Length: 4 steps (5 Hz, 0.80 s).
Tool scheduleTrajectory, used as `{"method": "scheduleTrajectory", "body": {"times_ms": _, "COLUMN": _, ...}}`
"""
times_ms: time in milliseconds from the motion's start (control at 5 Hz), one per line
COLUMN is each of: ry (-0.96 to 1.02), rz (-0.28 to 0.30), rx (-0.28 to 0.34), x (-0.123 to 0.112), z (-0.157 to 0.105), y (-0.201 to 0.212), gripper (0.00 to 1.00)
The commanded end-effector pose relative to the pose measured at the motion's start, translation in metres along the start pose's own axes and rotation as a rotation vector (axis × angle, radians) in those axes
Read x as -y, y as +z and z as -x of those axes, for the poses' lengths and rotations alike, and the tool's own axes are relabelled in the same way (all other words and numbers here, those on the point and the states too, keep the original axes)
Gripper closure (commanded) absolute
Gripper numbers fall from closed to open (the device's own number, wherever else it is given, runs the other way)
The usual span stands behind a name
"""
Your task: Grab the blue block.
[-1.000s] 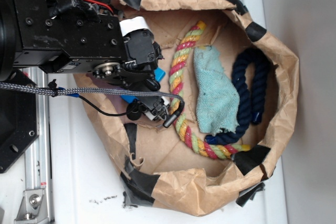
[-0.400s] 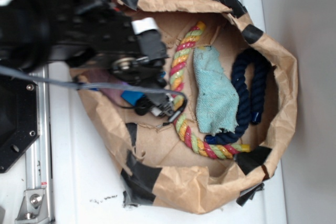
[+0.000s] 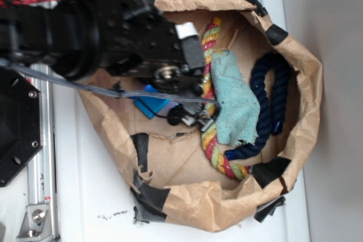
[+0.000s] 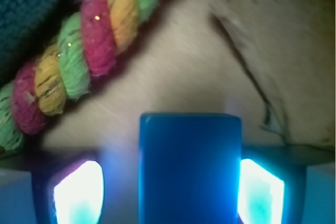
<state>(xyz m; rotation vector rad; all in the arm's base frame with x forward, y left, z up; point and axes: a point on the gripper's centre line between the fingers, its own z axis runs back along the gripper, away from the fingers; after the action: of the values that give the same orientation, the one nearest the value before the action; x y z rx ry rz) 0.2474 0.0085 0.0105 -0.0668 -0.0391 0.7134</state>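
Note:
The blue block (image 4: 190, 169) stands upright between my gripper (image 4: 170, 184) fingers in the wrist view. The right pad (image 4: 261, 192) lies against the block's side, and a gap shows between the left pad (image 4: 79, 195) and the block, so the gripper is open around it. In the exterior view the blue block (image 3: 153, 105) lies on the floor of the brown paper bag (image 3: 306, 83), partly under my black arm (image 3: 113, 32), which hides the fingers.
A pink, yellow and green rope (image 3: 211, 66) curves just right of the block, also close ahead as rope (image 4: 79, 61). Beyond it lie a teal cloth (image 3: 232, 100) and a navy rope (image 3: 266, 100). Crumpled taped bag walls ring everything.
My arm has swung right, deeper over the bag toward the coloured rope. More of the blue block now shows below the arm.

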Motion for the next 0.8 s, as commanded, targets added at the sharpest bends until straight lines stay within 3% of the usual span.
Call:
{"method": "scheduleTrajectory", "body": {"times_ms": 0, "ry": -0.003, "rz": 0.006, "rx": -0.015, "x": -0.004, "z": 0.015, "y": -0.009, "gripper": 1.00}}
{"method": "scheduleTrajectory", "body": {"times_ms": 400, "ry": 0.013, "rz": 0.019, "rx": 0.002, "x": -0.006, "z": 0.010, "y": 0.000, "gripper": 1.00}}
{"method": "scheduleTrajectory", "body": {"times_ms": 600, "ry": -0.047, "rz": 0.034, "rx": 0.076, "x": -0.003, "z": 0.001, "y": 0.039, "gripper": 1.00}}
